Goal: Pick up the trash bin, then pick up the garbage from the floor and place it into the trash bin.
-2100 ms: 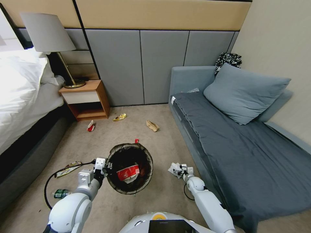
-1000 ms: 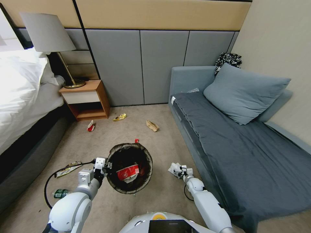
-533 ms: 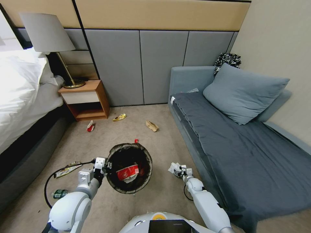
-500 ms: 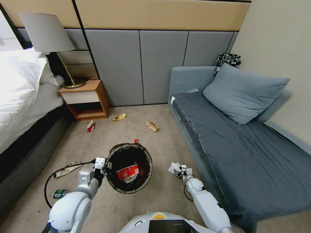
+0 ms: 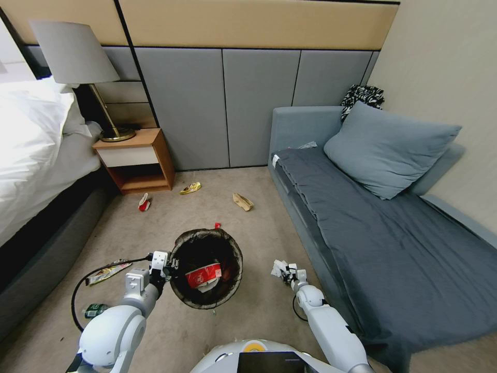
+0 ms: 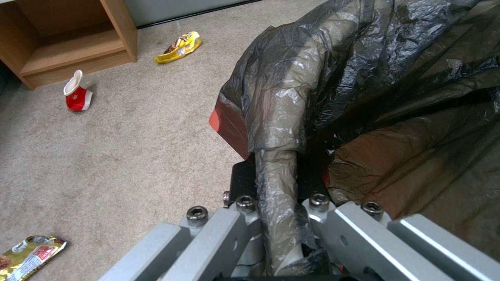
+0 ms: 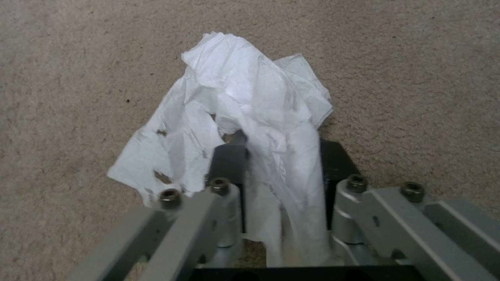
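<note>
The trash bin (image 5: 237,259), lined with a black bag, hangs low over the floor (image 5: 171,223). My left gripper (image 5: 164,265) is shut on its near-left rim; the left wrist view shows the left gripper (image 6: 276,171) pinching the bag-covered rim (image 6: 276,117). A red-and-white cup (image 5: 203,275) lies inside the bin. To the bin's right, my right gripper (image 5: 288,273) is closing on a crumpled white tissue (image 5: 279,268), whose folds (image 7: 234,89) bulge past the right gripper (image 7: 281,168). Other garbage lies about: a red cup (image 5: 144,202), yellow wrapper (image 5: 190,187), tan bag (image 5: 243,201), shiny wrapper (image 5: 106,272) and green bottle (image 5: 93,310).
A grey daybed (image 5: 373,243) runs along the right, close to my right arm. The bed (image 5: 36,155) and a wooden nightstand (image 5: 135,163) with a lamp stand on the left. Open carpet stretches from the bin to the panelled wall.
The whole view has crept slightly left, so the camera moved. The left gripper keeps its hold; the right gripper has gone down a little and is closing on the tissue.
</note>
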Tool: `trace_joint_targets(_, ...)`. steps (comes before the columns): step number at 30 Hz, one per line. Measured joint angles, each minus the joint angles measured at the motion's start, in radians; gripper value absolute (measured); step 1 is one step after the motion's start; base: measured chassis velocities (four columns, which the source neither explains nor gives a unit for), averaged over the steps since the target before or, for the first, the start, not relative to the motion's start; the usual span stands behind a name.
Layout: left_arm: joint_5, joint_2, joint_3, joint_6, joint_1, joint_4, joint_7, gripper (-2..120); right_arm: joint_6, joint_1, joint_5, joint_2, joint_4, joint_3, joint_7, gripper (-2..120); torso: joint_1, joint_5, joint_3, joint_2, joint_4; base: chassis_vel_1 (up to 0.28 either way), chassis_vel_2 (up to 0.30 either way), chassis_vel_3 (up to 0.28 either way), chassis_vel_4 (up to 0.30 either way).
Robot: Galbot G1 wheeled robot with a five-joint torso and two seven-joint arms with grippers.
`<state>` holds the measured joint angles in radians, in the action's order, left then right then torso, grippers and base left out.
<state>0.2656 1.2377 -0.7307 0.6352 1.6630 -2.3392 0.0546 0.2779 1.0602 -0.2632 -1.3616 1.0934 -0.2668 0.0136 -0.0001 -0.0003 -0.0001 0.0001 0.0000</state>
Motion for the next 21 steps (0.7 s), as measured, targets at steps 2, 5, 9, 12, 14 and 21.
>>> trace_joint_targets(2, 0.000, 0.001, 0.001, 0.000, -0.001, 0.001, 0.000, 1, -0.001, 0.000, 0.001, 0.000, -0.001, 0.000, 0.000, 8, 0.000, 0.0003, 0.000, 0.000, 0.0001, 0.000, 0.000, 0.000, 0.000)
trace_joint_targets(5, 0.000, 0.002, 0.002, 0.000, -0.002, 0.002, 0.000, 1, -0.002, 0.000, 0.002, 0.000, -0.001, 0.001, -0.001, 0, 0.000, 0.0005, 0.000, 0.000, 0.0003, 0.000, 0.000, 0.000, 0.000)
trace_joint_targets(9, 0.000, 0.003, 0.002, 0.000, -0.002, 0.002, 0.000, 1, -0.003, 0.003, 0.007, 0.001, 0.005, 0.002, 0.000, 0, 0.000, 0.0006, 0.000, 0.000, 0.0003, 0.000, 0.000, 0.000, 0.000)
trace_joint_targets(12, 0.000, 0.003, 0.003, 0.000, -0.002, 0.002, 0.000, 1, -0.005, 0.017, 0.016, 0.006, 0.031, 0.005, 0.004, 0, 0.000, 0.0008, 0.000, 0.000, -0.0001, 0.000, 0.000, 0.000, 0.000)
trace_joint_targets(14, 0.000, 0.003, 0.003, 0.000, -0.001, 0.002, 0.000, 1, -0.004, 0.029, 0.019, 0.012, 0.064, 0.008, 0.008, 0, 0.000, 0.0013, 0.000, 0.000, 0.0000, 0.000, 0.000, 0.000, 0.000)
trace_joint_targets(21, -0.002, 0.005, 0.005, 0.000, -0.001, 0.000, 0.000, 1, -0.004, 0.061, 0.021, 0.047, 0.208, 0.006, 0.019, 0, 0.000, 0.0006, 0.000, 0.000, -0.0001, 0.000, 0.000, 0.000, 0.000)
